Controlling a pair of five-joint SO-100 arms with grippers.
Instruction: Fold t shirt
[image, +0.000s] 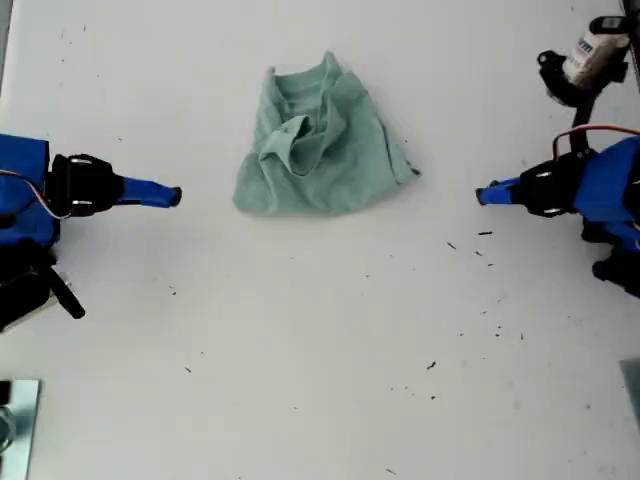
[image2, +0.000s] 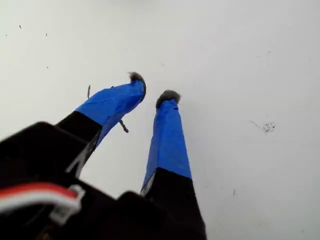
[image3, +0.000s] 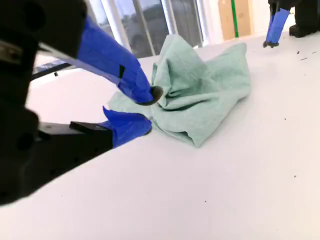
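Note:
The t shirt lies on the white table as a crumpled pale-green heap with its ribbed neck at the far side, between the two arms; it also shows in the second wrist view. My second gripper, at the exterior view's left, points at the heap from a short way off; its blue-taped jaws are slightly open and hold nothing. My first gripper, at the exterior view's right, faces the heap from the other side, apart from it. Its jaws are a little open over bare table.
A white-and-black object on a black mount stands at the exterior view's top right. A metal plate sits at that view's lower left corner. Dark specks dot the table. Windows show beyond the table.

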